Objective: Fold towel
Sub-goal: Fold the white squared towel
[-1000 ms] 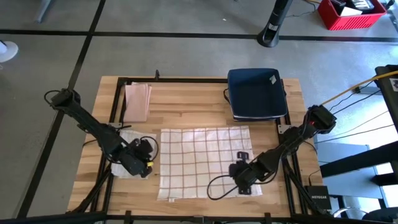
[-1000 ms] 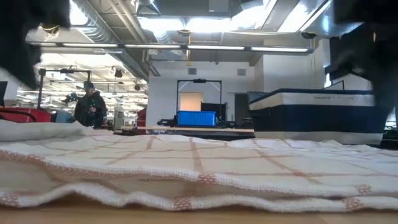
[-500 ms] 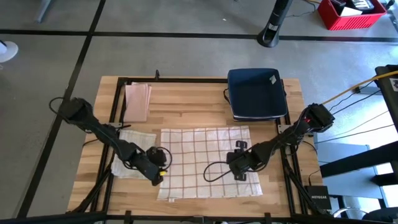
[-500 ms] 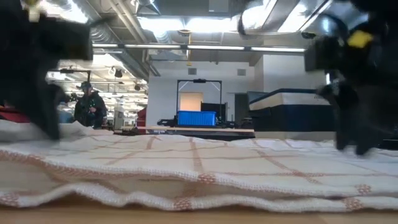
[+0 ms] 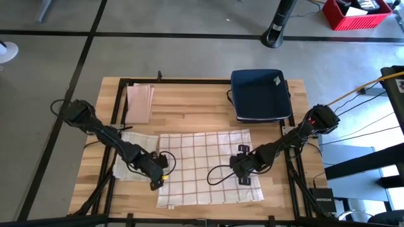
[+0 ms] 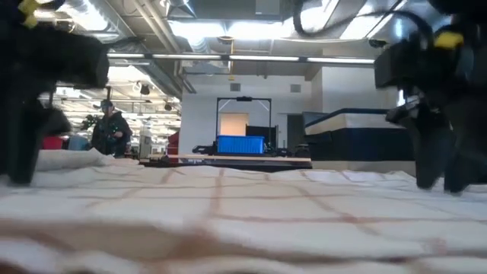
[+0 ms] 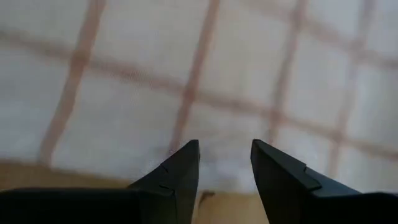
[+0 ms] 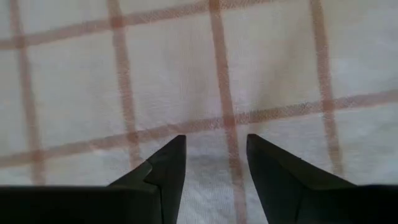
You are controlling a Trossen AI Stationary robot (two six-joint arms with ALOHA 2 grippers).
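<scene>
A white towel with a reddish-brown check (image 5: 208,167) lies spread flat on the wooden table; it also shows in the low view (image 6: 243,221). My left gripper (image 5: 157,181) stands open over the towel's left edge, near its near-left corner, fingers pointing down (image 7: 224,162). My right gripper (image 5: 243,174) stands open over the towel's right part, fingers pointing down (image 8: 214,158). In the low view the left gripper's fingers (image 6: 23,144) and the right gripper's fingers (image 6: 437,152) come down to the cloth. My left gripper's open fingertips (image 7: 183,165) come from above onto the towel just inside its left edge (image 7: 211,180), with bare wood beside them. The towel lies flat on the table. My right gripper's open fingertips (image 8: 171,158) come from above onto the towel's right part (image 8: 217,134). The cloth between them lies flat.
A second white cloth (image 5: 136,151) lies under my left arm at the table's left. A folded beige cloth (image 5: 139,103) lies at the far left. A dark blue tray (image 5: 261,94) stands at the far right. A person (image 6: 110,131) stands far off in the room.
My left gripper has gone toward the table's right and near edge onto the towel's left edge. My right gripper has gone a little toward the left and far edge onto the towel. Both have come down. The towel has slid slightly toward the near-left.
</scene>
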